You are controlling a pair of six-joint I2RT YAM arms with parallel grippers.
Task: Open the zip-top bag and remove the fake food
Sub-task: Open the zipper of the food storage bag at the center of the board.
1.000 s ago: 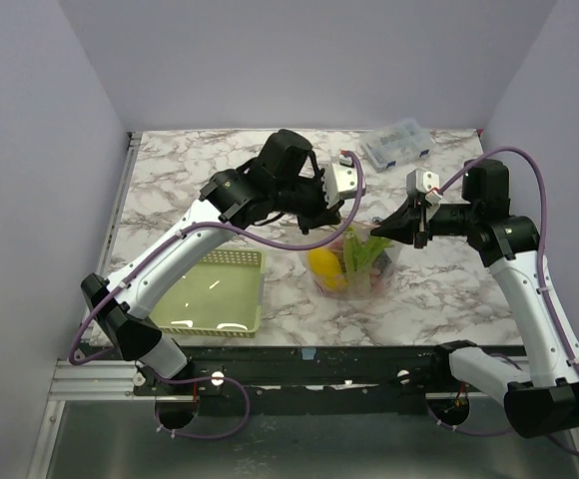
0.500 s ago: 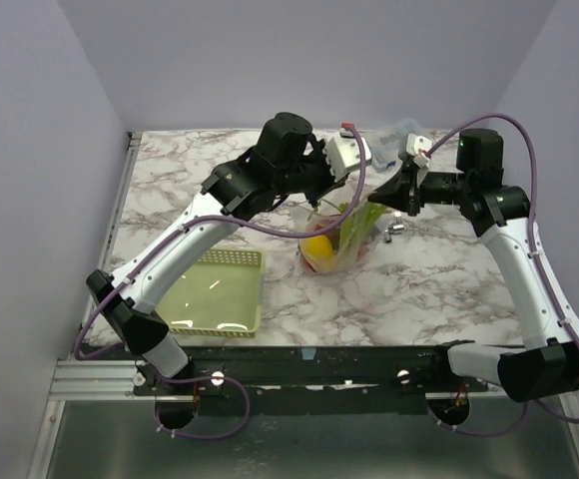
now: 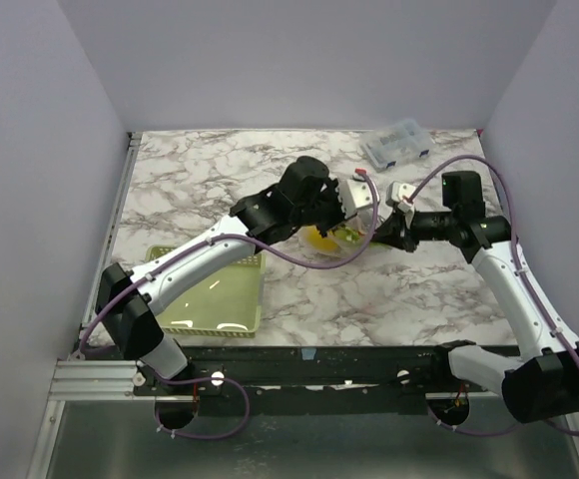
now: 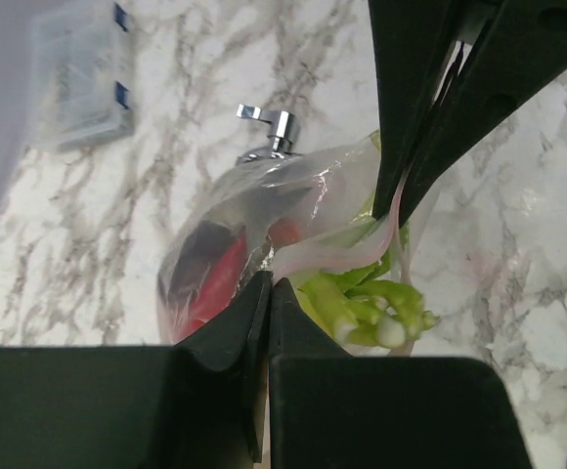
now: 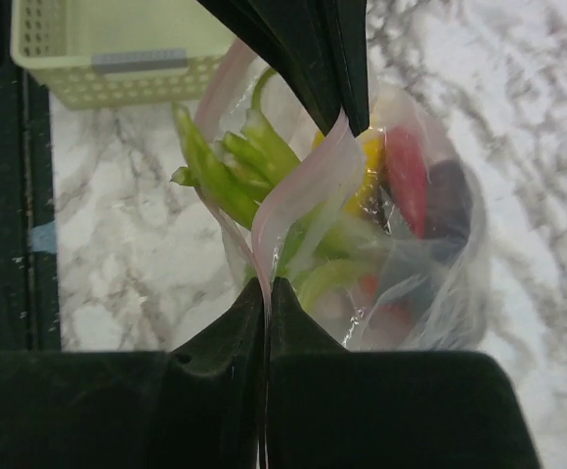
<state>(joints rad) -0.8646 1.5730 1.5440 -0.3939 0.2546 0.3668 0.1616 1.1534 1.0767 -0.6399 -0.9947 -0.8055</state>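
Clamping the left gripper (image 4: 270,283) and right gripper (image 5: 267,283) shut on the zip-top bag's (image 4: 264,195) pink zip strip (image 5: 303,186) near the counter's (image 3: 200,170) middle, tips facing each other along the strip; holding the fake food (image 5: 215,166) inside, hanging just below both

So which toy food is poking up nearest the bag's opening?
The pale green stalk. Its tips reach the pink zip strip of the zip-top bag, while the red chili, yellow piece and dark ball sit deeper inside.
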